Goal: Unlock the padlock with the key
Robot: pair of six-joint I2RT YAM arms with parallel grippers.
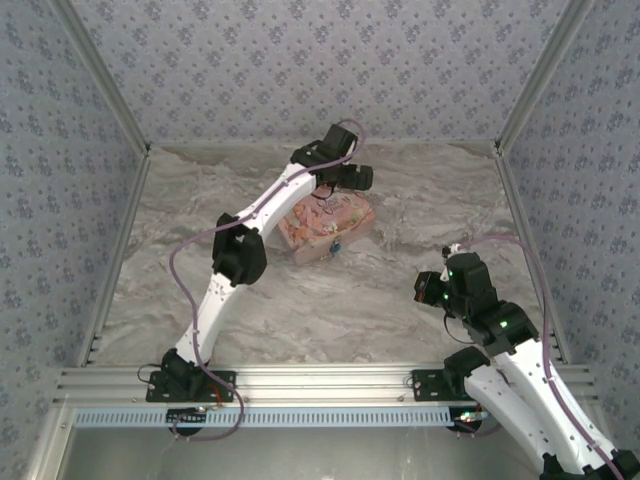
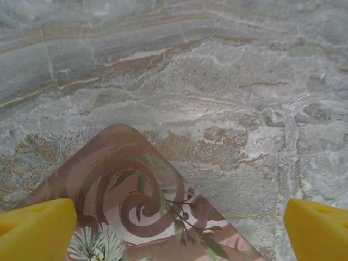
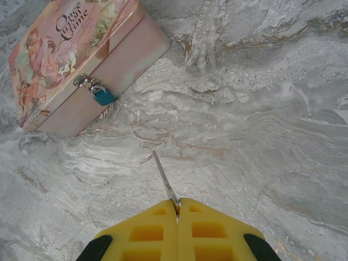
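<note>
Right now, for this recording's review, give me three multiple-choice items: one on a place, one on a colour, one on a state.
1. Where does the small teal padlock hang? A) from the silver clasp on the pink book-shaped tin; B) flat on that tin's lid; C) lying apart from the tin.
2. What colour are the left fingers? A) black; B) yellow; C) teal.
3. How do the right fingers stand? A) wide open; B) shut on the padlock; C) shut on the thin silver key.
Answers: 1 A, it dangles from the clasp on the tin's side; 2 B, both pads show yellow in the left wrist view; 3 C, the key's blade sticks out of their closed seam.
</note>
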